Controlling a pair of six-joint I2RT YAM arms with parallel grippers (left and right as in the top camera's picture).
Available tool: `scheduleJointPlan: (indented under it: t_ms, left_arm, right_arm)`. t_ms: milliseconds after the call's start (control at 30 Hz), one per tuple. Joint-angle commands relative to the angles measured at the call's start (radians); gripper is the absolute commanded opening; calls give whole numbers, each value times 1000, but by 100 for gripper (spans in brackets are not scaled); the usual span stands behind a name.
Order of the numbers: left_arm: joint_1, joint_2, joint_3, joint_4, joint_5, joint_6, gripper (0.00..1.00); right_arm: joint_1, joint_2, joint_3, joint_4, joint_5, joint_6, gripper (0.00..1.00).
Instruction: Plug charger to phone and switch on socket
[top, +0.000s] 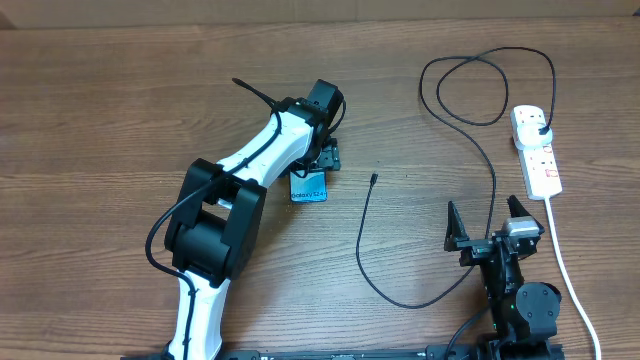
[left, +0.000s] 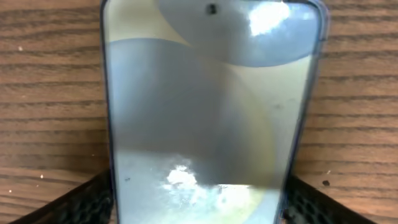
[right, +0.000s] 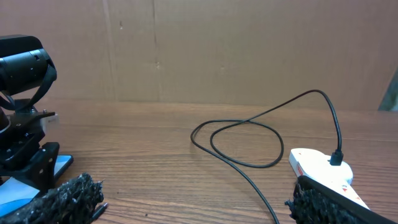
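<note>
Right tool (top: 487, 228) is nearest, spread wide, holding nothing. The charger tip (top: 373, 180) lies loose on the table (top: 100, 120) at its 10 o'clock. Phone (top: 310, 187) sits at the tip's 9 o'clock, long axis roughly 12-to-6, left tool (left: 199, 204) straddling it — can't tell if it's pinching. Screen reads "Galaxy S24+". Socket (top: 535, 150) is farthest, at the right tool's 1 o'clock.

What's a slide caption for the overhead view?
Left hand over the phone; charger plugged into the socket, its tip loose on the table; right hand open.
</note>
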Motion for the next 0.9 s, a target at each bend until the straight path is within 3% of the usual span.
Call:
scheduleJointPlan:
  t_ms: [0, 300, 500, 867]
  left_arm:
    - [-8, 8, -32, -5, 27, -6, 83]
    - [-7, 6, -1, -31, 31, -6, 83]
    - [-5, 0, 97, -119, 90, -6, 77]
    - [22, 0, 285, -319, 302, 2, 77]
  right_arm:
    - [-6, -7, -11, 6, 2, -2, 100]
    - [-6, -7, -11, 6, 2, -2, 100]
    - [-6, -7, -11, 6, 2, -2, 100]
    - [-6, -7, -11, 6, 2, -2, 100]
